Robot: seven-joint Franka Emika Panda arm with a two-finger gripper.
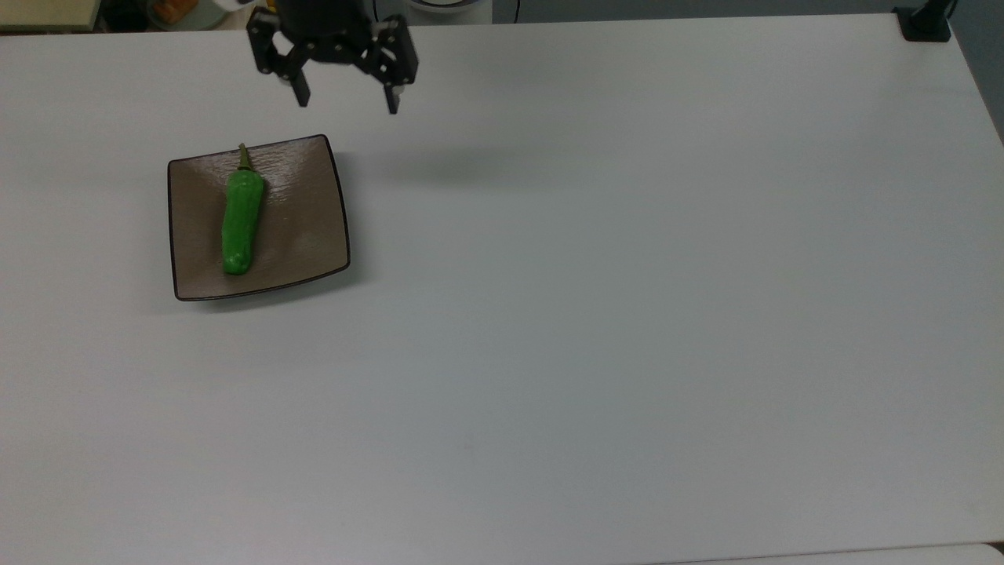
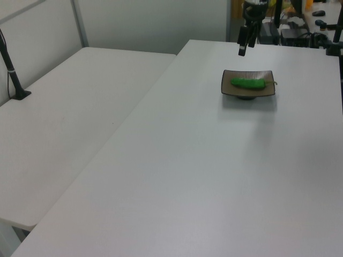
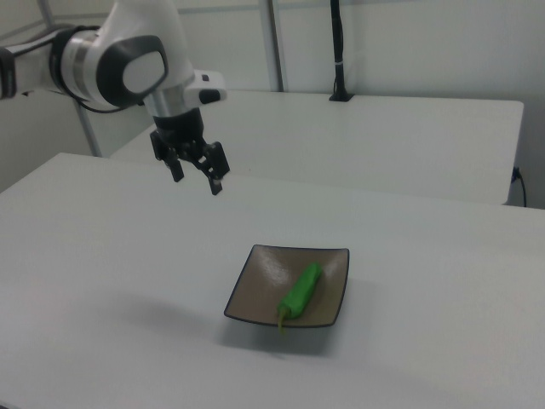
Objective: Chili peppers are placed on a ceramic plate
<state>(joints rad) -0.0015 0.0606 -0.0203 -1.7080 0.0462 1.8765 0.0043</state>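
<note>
**Pepper seated; residual risk low**

My jaws (image 1: 346,98) hang spread and empty above the bench (image 1: 627,314), apart from the plate (image 1: 310,235). The pepper (image 1: 239,222) lies inside it. A careless low sweep could knock the plate's rim.

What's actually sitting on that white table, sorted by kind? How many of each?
Green chili pepper: 1, lying on the plate
Square brown ceramic plate: 1
Total: 2 things on the table; the robot's open gripper hangs above it, holding nothing.
</note>
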